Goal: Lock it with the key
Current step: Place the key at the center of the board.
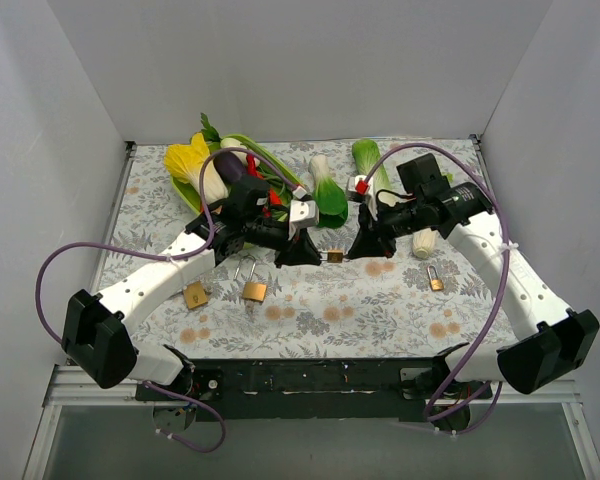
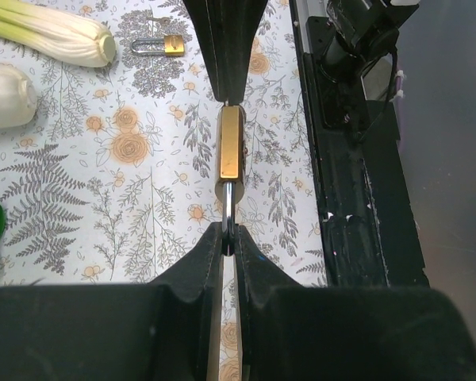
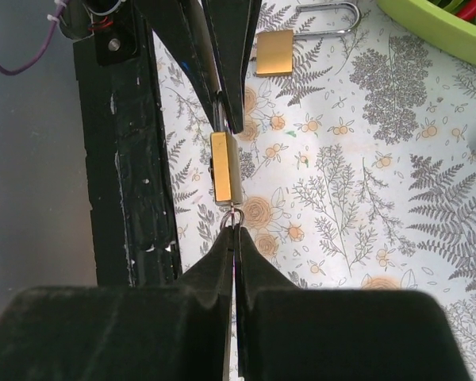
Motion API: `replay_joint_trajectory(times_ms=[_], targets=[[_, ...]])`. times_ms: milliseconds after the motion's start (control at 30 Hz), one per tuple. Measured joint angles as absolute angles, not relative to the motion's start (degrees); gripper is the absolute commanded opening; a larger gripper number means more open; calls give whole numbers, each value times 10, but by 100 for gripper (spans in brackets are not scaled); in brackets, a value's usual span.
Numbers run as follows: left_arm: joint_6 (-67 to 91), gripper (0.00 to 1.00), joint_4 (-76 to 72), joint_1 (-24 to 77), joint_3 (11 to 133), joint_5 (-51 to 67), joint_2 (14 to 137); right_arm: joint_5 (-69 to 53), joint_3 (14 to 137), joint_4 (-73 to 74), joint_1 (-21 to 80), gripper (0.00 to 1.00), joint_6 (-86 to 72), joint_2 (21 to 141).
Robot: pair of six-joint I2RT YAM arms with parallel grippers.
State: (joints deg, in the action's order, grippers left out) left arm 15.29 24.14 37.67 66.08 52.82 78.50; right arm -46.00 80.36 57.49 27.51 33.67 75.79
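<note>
A small brass padlock (image 1: 334,256) hangs above the floral cloth between my two grippers. In the left wrist view its body (image 2: 230,151) stands edge-on, and my left gripper (image 2: 228,238) is shut on the steel shackle (image 2: 228,208) at its near end. In the right wrist view the same padlock (image 3: 224,167) shows with a key (image 3: 234,216) sticking out of its near end. My right gripper (image 3: 235,230) is shut on that key's ringed head. From above, the left gripper (image 1: 302,252) and the right gripper (image 1: 363,247) face each other tip to tip.
Loose brass padlocks lie on the cloth (image 1: 195,294) (image 1: 252,290) (image 1: 435,280). A green tray (image 1: 185,192) of vegetables stands at the back left, with bok choy (image 1: 325,190) and a Chinese cabbage (image 1: 424,241) beside it. The black frame rail (image 1: 310,375) runs along the near edge.
</note>
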Motion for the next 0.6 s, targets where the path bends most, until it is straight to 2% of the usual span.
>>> replay_joint_trajectory(times_ms=[433,600], targets=[[140,0,235,372,639,518,785,-467,778,616,186,1,350,740],[136,0,235,369,627,517,785,-456,681,601,114,1,308,698]])
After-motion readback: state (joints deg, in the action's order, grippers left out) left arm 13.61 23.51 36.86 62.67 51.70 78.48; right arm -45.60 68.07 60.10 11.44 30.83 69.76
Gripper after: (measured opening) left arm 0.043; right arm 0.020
